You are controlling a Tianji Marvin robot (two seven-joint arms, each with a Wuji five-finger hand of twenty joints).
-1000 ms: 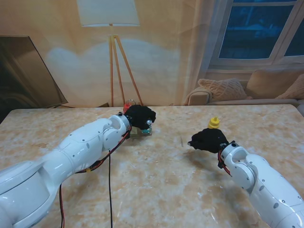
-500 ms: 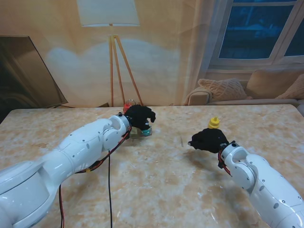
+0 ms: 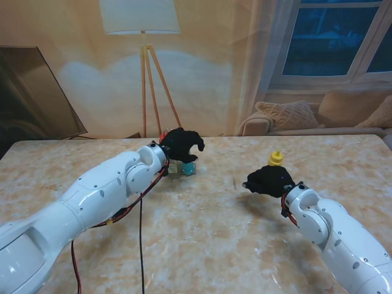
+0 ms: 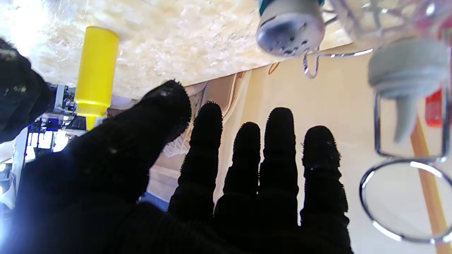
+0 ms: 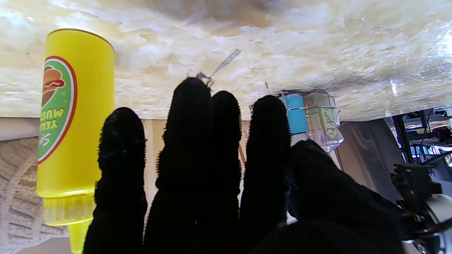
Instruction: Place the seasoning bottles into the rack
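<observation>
Seasoning bottles are sitting in two places on the marble table [image 3: 202,239], which is filling most of the stand's view. Both white arms are reaching across it from the near corners. The left arm is stretching toward the far edge, left of the middle, and the right arm is lying along the right side.

The left hand [image 3: 182,144] is hovering over the wire rack [image 3: 179,166] with its black-gloved fingers [image 4: 279,148] spread apart and grasping nothing. The left wrist view is showing an unfilled wire ring [image 4: 406,201] of that rack just beside the fingers. The right hand [image 3: 268,180] is resting low near the right-hand middle of the table, its fingers [image 5: 197,141] extended side by side and gripping nothing.

The yellow mustard bottle [image 3: 275,159] is standing upright on the table just beyond the right hand, outside the rack and well apart from it. In the right wrist view its hot-dog label is showing, and the bottle is standing beside the outermost finger; whether they are touching I cannot tell.

Inside the rack, a teal bottle with a grey shaker cap [image 3: 189,168] is sitting at the rack's right end, a clear bottle with a grey pour spout [image 4: 406,74] is sitting next to it, and something red [image 3: 163,136] is peeking out behind the left hand
</observation>
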